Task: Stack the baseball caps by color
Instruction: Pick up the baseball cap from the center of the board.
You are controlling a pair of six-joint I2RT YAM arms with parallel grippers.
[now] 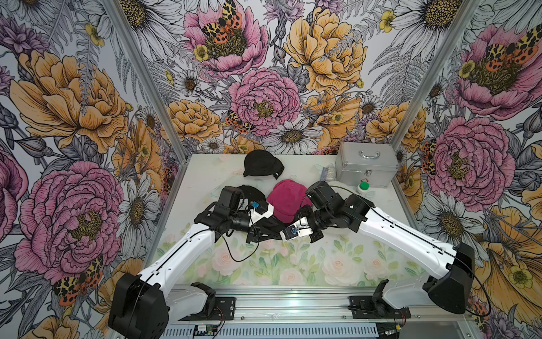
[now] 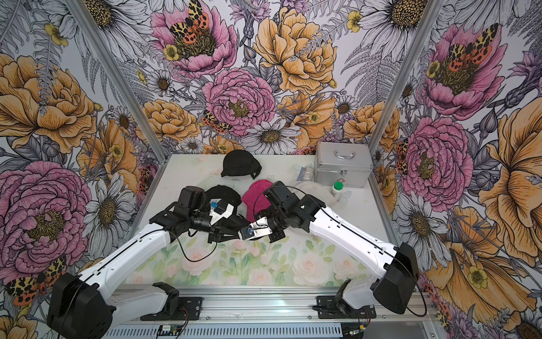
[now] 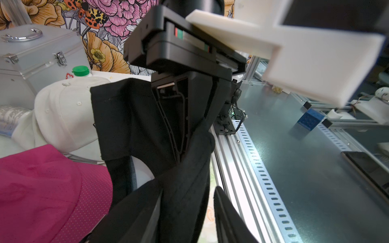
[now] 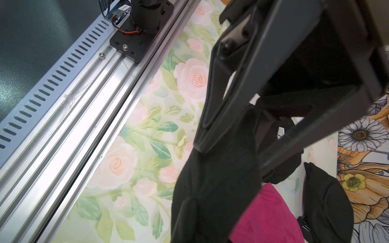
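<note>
Right fingers (image 3: 170, 117) are being pressed together on a fold of a black cap (image 3: 130, 117). The cap is being held up at about the centre of the tabletop (image 1: 293, 264), with its fabric hanging slack. Left fingers (image 3: 228, 216) are being held partly apart, with another part of the same cap lying between them. Whether that fabric is being pinched cannot be told.

Just toward 12 o'clock of the meeting point, a hot pink cap (image 1: 286, 202) is lying crown up. A cream cap (image 3: 63, 113) is lying beyond it toward 2 o'clock. A second black cap (image 1: 261, 164) is lying alone toward 12 o'clock near the far edge, well apart from the fingers. A silver case (image 1: 365, 167) and a green-lidded bottle (image 1: 363, 187) are standing toward 1 o'clock and are not being touched.

The step in hand is being judged as a two-sided grasp of the black cap, ahead of its being stacked on one of the other black ones. For the next move, a sure hold at the left fingers is probably being called for first. The cap is then likely needing to be carried high over the pink cap toward 12 o'clock, so that nothing is dragged, and lowered crown over crown with the brims aligned.
</note>
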